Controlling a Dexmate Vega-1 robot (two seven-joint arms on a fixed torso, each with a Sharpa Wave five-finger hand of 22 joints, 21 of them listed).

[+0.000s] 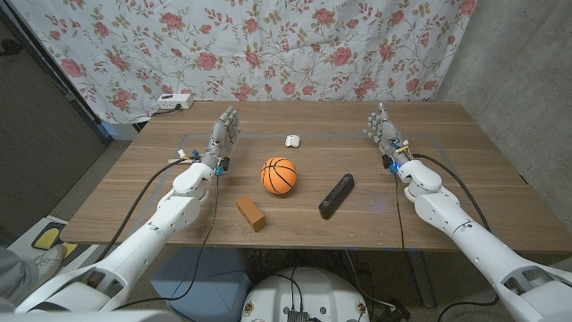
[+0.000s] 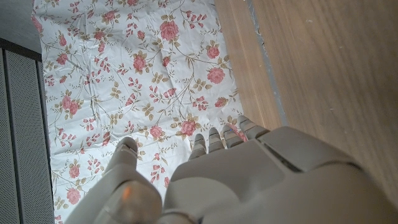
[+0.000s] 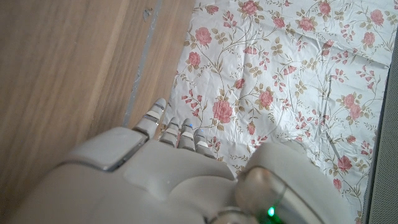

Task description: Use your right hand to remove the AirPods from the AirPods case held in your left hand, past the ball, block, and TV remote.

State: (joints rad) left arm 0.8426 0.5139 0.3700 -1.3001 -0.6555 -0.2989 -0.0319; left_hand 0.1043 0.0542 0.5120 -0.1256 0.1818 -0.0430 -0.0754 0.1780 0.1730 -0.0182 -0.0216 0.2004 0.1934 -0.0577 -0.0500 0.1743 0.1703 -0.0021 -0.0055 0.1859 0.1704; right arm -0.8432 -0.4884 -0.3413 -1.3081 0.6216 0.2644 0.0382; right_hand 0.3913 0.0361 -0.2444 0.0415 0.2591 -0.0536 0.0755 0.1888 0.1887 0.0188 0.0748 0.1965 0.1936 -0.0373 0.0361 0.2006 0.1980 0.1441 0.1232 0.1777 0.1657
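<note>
A small white AirPods case (image 1: 292,140) lies on the wooden table (image 1: 447,125) at the far middle, apart from both hands. In front of it sit an orange basketball-patterned ball (image 1: 279,175), an orange-brown block (image 1: 251,214) and a black TV remote (image 1: 337,195). My left hand (image 1: 224,137) stands at the far left with fingers stretched out and nothing in it. My right hand (image 1: 383,131) stands at the far right, fingers also extended and holding nothing. In the wrist views the left hand (image 2: 249,180) and right hand (image 3: 155,180) show their palms, fingers straight.
A flowered curtain (image 1: 268,45) hangs behind the table's far edge. A white power strip (image 1: 174,101) sits at the far left corner. Bare wood lies between each hand and the middle objects.
</note>
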